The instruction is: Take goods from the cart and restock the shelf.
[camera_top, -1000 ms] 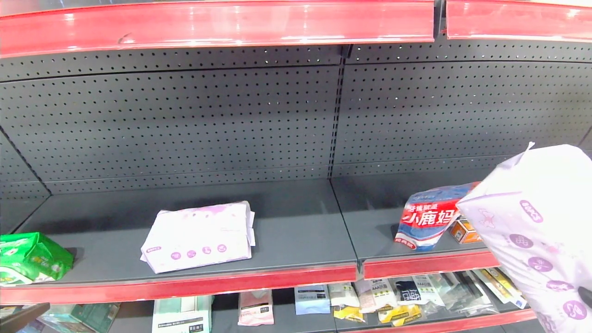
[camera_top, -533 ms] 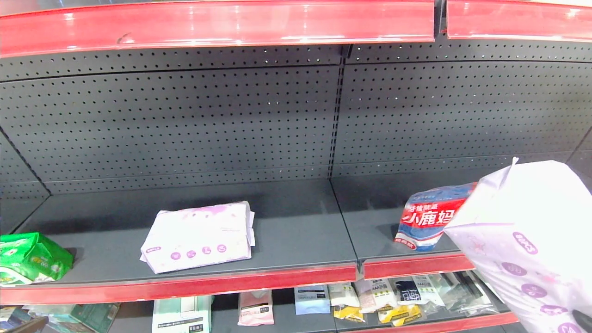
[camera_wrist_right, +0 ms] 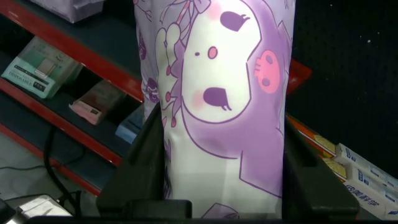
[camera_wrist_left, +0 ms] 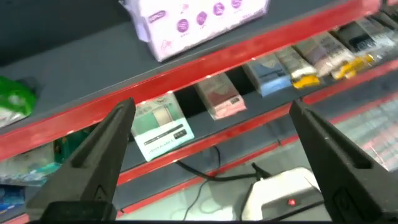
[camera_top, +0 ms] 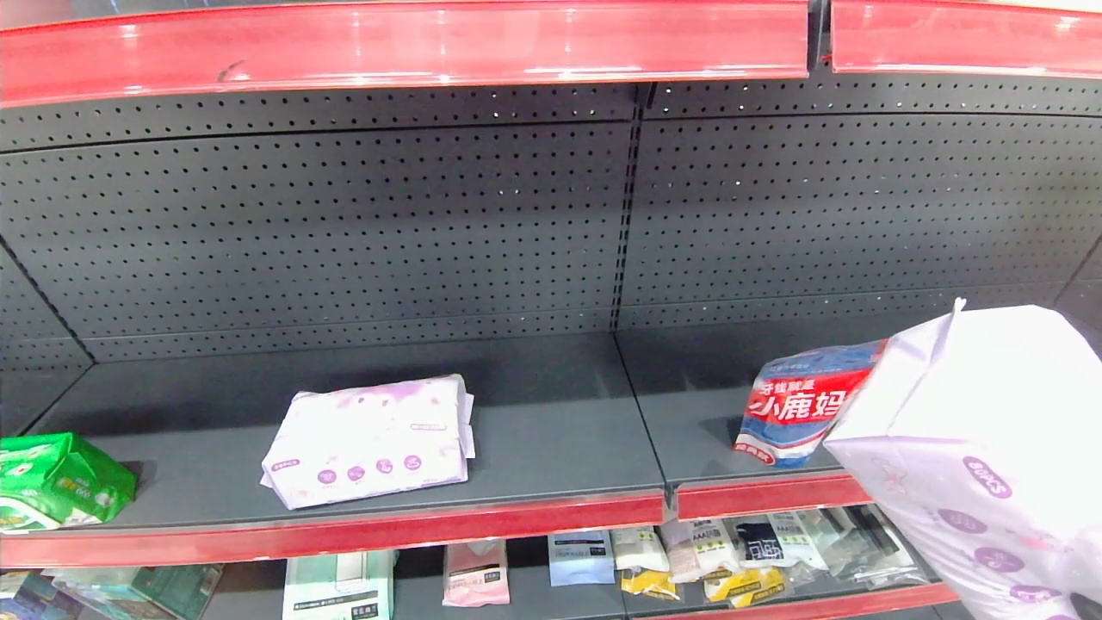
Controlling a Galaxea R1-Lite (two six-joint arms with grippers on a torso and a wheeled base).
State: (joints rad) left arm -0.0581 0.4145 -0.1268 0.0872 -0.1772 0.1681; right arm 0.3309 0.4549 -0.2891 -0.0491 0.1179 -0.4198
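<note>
Where the right claw (camera_wrist_right: 221, 149) grips: its two dark jaws are closed on the sides of the purple-and-white pack (camera_wrist_right: 217, 74), which is held on end.
Pack: it hangs in the air before the right end of the shelf (camera_top: 551, 413). It is not yet over the red front lip (camera_top: 766, 495) and sits just beside the red-and-blue bag (camera_top: 796, 405).
Next move: the pack likely needs lifting clear of the lip. It can then go left into the bare stretch between the bag and the matching pack (camera_top: 370, 439) lying flat. Nudging the bag is the risk.
Release: this is best done only once the pack rests on the shelf. Being soft, it may topple if left on end, so laying it flat seems safer.
Left claw (camera_wrist_left: 208, 124): it is spread open and holds nothing, held low out in front of the shelf.
Hidden: the pack's bottom is cut off in the head view, and the pack covers the shelf beyond the bag.
</note>
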